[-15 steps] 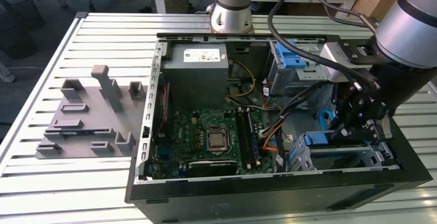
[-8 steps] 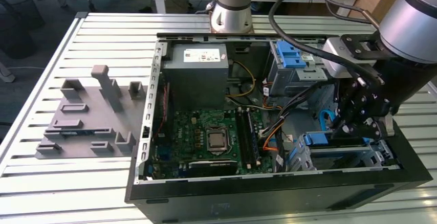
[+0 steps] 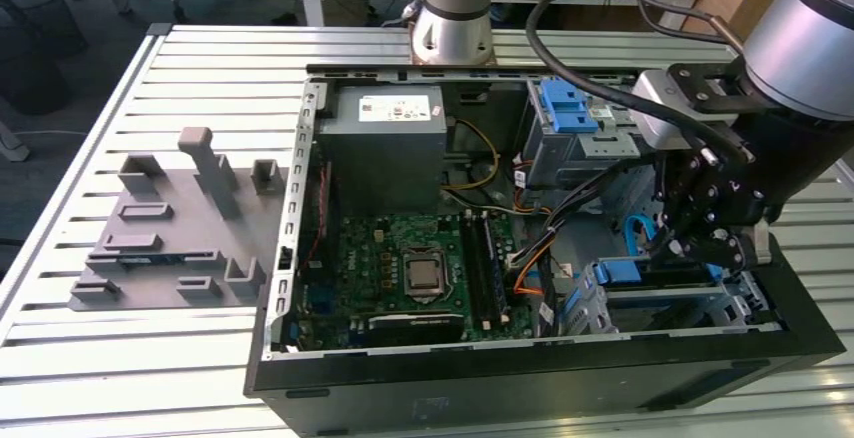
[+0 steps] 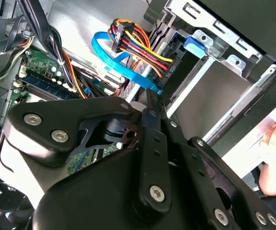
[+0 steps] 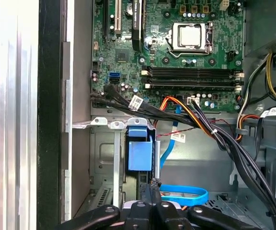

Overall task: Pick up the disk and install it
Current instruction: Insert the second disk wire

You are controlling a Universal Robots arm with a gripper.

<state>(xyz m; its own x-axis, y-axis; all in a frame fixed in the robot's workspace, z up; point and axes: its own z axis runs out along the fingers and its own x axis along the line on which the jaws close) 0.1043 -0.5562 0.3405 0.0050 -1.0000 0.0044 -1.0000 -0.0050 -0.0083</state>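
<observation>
Gripper position: you have the gripper (image 3: 678, 256) lowered inside the open computer case (image 3: 534, 383), at the drive bay on the exterior view's right.
Pincer state: the fingers (image 5: 148, 191) are pressed together, with no gap to be made out between them in the first wrist view. Their tips lie at the near end of the disk; whether they nip an edge of it cannot be told.
The disk: it stands on edge in the metal drive bay (image 5: 104, 158), and the first wrist view shows its blue bracket (image 5: 140, 149) end-on. In the exterior view the disk (image 3: 638, 272) shows as a blue strip in the bay, just beside the gripper.
Cabling: a blue flat cable (image 5: 186, 195) loops on the case floor just beside the fingertips. In the second wrist view the same blue cable (image 4: 110, 48) curves past a bundle of coloured wires (image 4: 140, 48) plugged in above the bay.
Motherboard: the green board (image 3: 400, 268) lies flat in the case, a processor in its socket (image 5: 190, 36), and black cables cross its edge near the bay.
Power supply: the grey box (image 3: 387, 133) sits in the case's far corner, well apart from the gripper.
Slotted stand: the grey plastic stand (image 3: 174, 228) lies on the slatted table (image 3: 134, 368), outside the case on the exterior view's left.
Person: a hand (image 4: 274, 160) rests at the outer edge of the case, near the drive bay.
</observation>
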